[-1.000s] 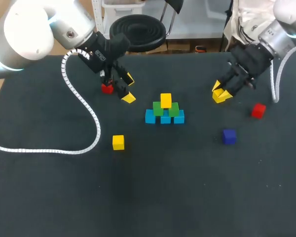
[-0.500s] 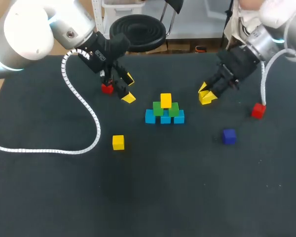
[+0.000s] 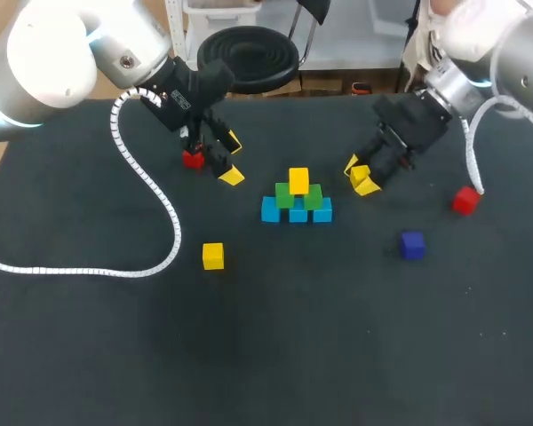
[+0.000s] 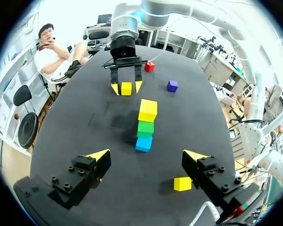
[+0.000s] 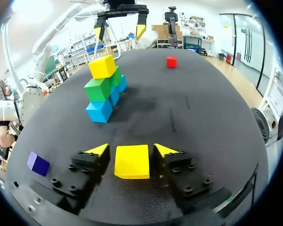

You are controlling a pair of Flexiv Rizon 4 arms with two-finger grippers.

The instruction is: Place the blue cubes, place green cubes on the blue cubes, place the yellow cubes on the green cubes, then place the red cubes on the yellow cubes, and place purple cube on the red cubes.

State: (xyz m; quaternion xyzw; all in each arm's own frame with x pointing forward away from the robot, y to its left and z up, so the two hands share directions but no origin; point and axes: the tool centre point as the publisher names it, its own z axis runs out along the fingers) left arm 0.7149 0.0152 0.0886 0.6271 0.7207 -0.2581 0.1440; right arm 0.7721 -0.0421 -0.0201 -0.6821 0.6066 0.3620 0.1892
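Head view: the black desk (image 3: pixel 275 355) is entered by the left arm (image 3: pixel 53 62) and the right arm (image 3: pixel 497 44) from its far corners. A pyramid (image 3: pixel 298 206) is seen at the middle of the desk: three blue cubes (image 3: pixel 270 210) in a row, two green cubes (image 3: pixel 284 196) on them, and a top yellow cube (image 3: pixel 298 180) above. The left hand (image 3: pixel 230 160) is held wide open and empty beyond the pyramid's left side, with a near red cube (image 3: pixel 193 160) just beside it. The right hand (image 3: pixel 359 175) is opening, with a yellow cube (image 5: pixel 131 161) ungripped between its fingers, near the pyramid's right. A far red cube (image 3: pixel 465 201), a purple cube (image 3: pixel 412 245) and a loose yellow cube (image 3: pixel 213 256) are left apart on the desk.
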